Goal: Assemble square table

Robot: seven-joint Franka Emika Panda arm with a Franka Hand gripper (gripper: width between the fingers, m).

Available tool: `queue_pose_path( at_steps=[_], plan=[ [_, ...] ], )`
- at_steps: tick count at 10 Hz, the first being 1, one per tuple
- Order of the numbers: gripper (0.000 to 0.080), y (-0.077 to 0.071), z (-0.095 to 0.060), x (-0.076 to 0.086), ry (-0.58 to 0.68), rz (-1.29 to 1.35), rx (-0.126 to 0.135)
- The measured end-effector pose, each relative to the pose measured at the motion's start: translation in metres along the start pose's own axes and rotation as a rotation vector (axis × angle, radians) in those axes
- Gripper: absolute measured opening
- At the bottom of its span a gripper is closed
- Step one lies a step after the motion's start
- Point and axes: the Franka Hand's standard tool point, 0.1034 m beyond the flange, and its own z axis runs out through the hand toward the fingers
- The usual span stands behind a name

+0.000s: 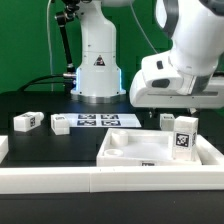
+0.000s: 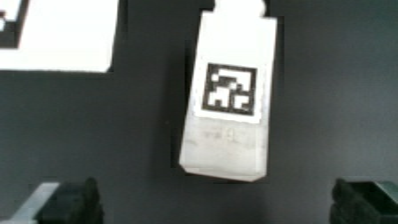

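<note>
Assembly stands at an early stage, by the look of it. The tabletop (image 1: 125, 150) lies hollow side up behind the front border rail (image 1: 100, 185), with one leg standing in its near right corner. Two leg blocks (image 1: 27, 122) lie loose on the black table (image 1: 40, 145) toward the exterior view's left, beside the marker board (image 1: 100, 120), and one more lies behind the tabletop. Three appear left to fit. The gripper (image 2: 214, 204) hangs over one tagged leg (image 2: 231, 100), jaws spread wide and empty, fingers (image 2: 63, 202) clear of it on both sides. This is the leg behind the tabletop. The exterior view hides the fingertips behind the hand's body. A white tagged part (image 2: 50, 35) is cut off at the wrist view's edge.
</note>
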Motion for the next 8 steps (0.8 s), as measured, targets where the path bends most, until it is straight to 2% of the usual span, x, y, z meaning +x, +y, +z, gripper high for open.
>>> queue_pose_path(
  at_steps=[5,8],
  plan=[
    [0.0649,0.009,0.011,0.005,-0.217,0.021,-0.01],
    [0.0649,0.007,0.017,0.01,-0.225,0.022,-0.013]
  ],
)
